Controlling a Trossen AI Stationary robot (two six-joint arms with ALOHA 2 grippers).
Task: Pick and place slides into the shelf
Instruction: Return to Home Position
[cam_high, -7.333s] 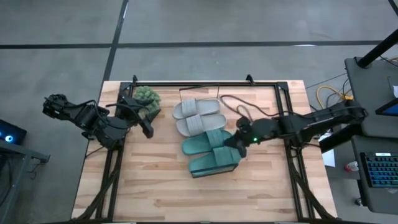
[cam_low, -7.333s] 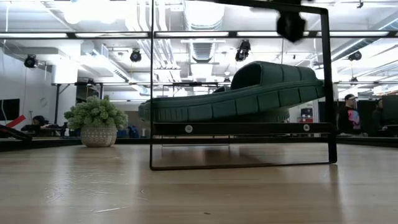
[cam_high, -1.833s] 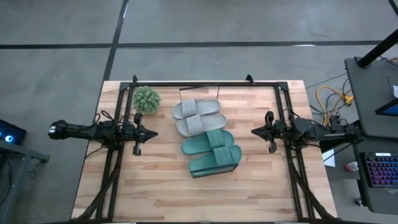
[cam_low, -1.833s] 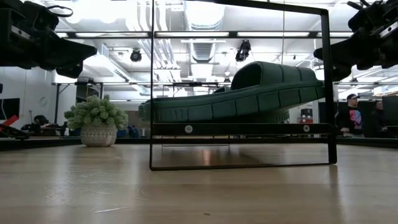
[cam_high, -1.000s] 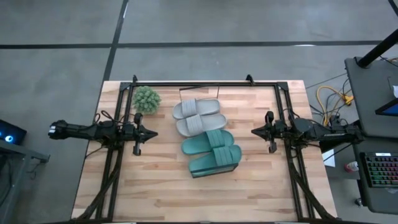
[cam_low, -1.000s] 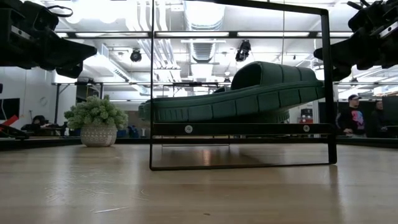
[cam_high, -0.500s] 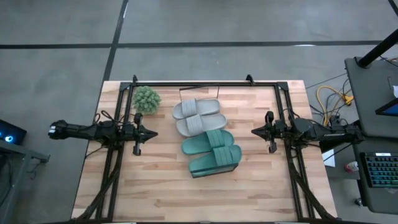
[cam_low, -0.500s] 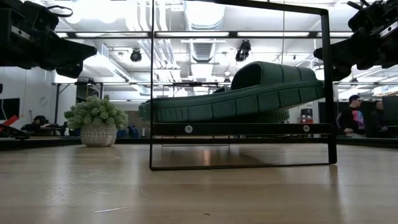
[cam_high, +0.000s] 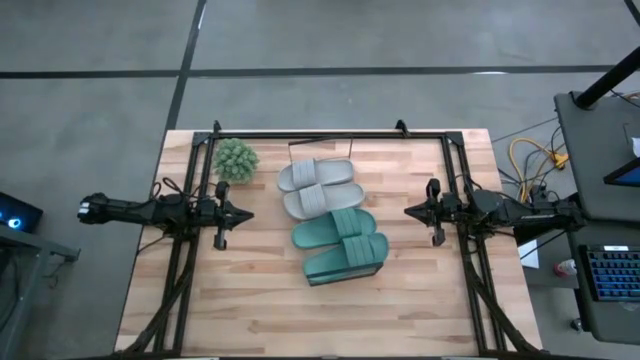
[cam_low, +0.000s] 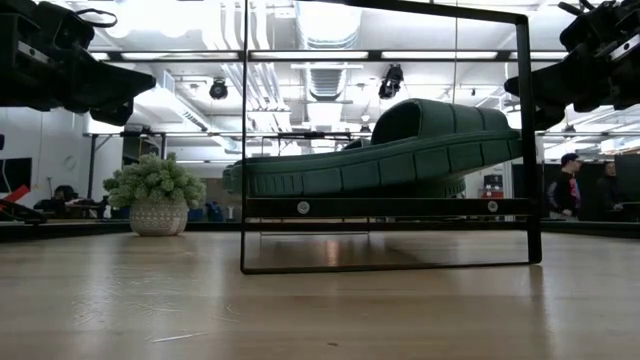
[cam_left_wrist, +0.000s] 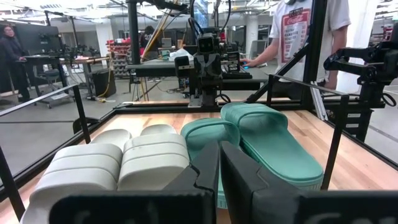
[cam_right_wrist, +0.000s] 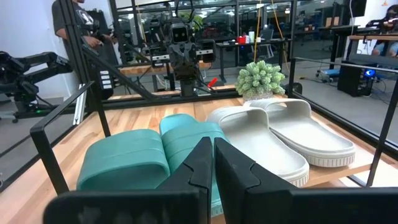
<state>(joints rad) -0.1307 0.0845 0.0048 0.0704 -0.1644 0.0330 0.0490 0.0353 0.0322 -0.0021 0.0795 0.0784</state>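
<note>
Two light grey slides (cam_high: 318, 187) and two teal slides (cam_high: 340, 243) lie side by side, soles down, on the shelf (cam_low: 390, 207), a wood board in a thin black wire frame (cam_low: 522, 140) at the table's middle. My left gripper (cam_high: 243, 213) hovers shut left of the shelf, level, pointing at the slides. Right of the shelf, my right gripper (cam_high: 407, 211) hovers shut, facing them from the other side. In the left wrist view the shut fingers (cam_left_wrist: 219, 171) point at the grey slides (cam_left_wrist: 118, 165) and the teal slides (cam_left_wrist: 261, 140). Neither gripper touches anything.
A small fuzzy green plant (cam_high: 236, 158) in a pot stands at the far left of the table. Black frame rails (cam_high: 330, 134) run along the table's far, left and right sides. Bare wood (cam_high: 300, 320) lies on the near side. A person (cam_left_wrist: 305, 31) stands beyond the right side.
</note>
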